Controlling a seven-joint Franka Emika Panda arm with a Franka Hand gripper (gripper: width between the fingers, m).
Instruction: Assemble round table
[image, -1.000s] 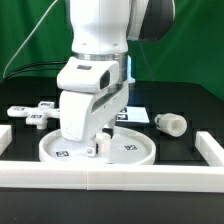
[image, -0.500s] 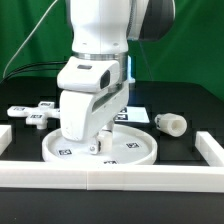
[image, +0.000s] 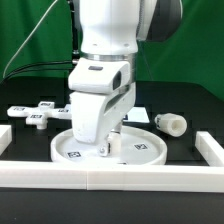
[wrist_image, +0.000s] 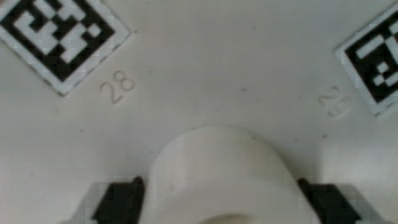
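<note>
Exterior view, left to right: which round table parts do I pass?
cross-shaped foot → round disc → short cylindrical leg
</note>
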